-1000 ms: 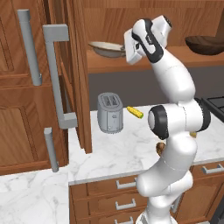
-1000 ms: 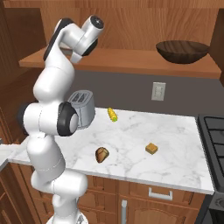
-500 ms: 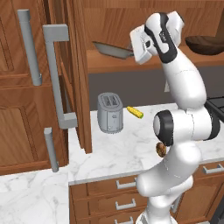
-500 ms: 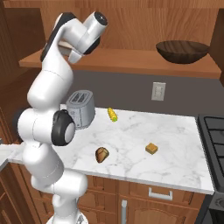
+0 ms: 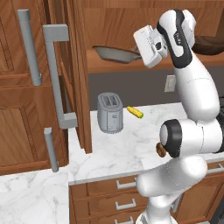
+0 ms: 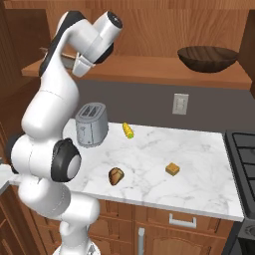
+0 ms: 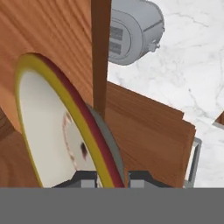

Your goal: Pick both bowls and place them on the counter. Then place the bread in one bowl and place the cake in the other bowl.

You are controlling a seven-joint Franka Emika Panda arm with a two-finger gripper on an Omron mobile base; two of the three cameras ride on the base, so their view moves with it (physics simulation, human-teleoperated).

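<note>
Reaching up to the wooden shelf above the counter, the white arm stands nearly upright, bent sharply at the top so its hand points at the left end of the shelf. In the hand view the two dark fingertips sit one on each side of the rim of the shallow beige ceramic bowl; the hand is clenched on that rim. The bowl's inner face is pale and smooth, edged with a yellow band and a dark red-brown one, and from the left base view it looks like a thin grey-tan dish held tilted in the hand by the left end of the shelf.

A second bowl, dark brown wood, round and deep-sided, rests near the right end of the same shelf, well apart from the first.

On the white grey-veined marble counter lie one knobbly brown oval lump of bread near the front edge, and one small tan-orange cube of cake to its right, apart from it. One boxy grey metal toaster with two slots stands toward the back left corner, and one small yellow cylinder lies just beside it near the back edge.
</note>
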